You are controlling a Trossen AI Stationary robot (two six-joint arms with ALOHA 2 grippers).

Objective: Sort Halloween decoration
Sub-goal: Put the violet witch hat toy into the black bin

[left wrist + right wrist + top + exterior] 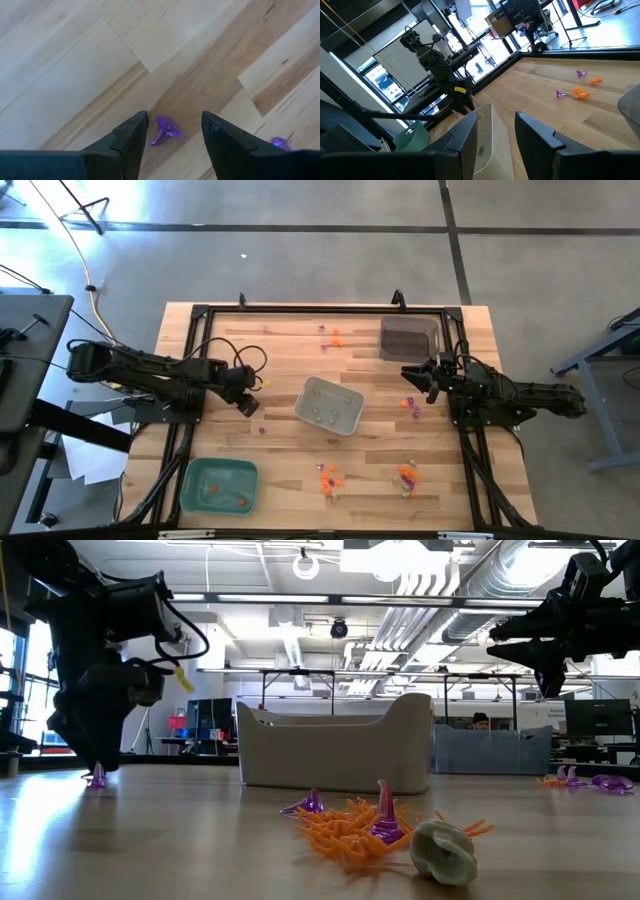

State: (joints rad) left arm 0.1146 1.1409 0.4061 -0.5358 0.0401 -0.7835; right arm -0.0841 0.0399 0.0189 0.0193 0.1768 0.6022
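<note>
My left gripper (249, 408) is open, pointing down at the table left of the grey tray (329, 404). A small purple trinket (167, 129) lies on the wood between its two fingers, untouched; a second purple one (280, 143) lies just beside. It also shows in the low view (96, 778) under the left arm. My right gripper (412, 376) is open and empty, raised above the table right of the grey tray. Orange, purple and pale trinkets (411, 405) lie in clusters at the near edge (328, 477), (407, 477), at the far edge (332, 335) and by the right gripper.
A dark tray (408, 339) stands at the far right and a green tray (220, 485) with a few trinkets at the near left. The grey tray holds some pale trinkets. A black frame runs around the table's edges.
</note>
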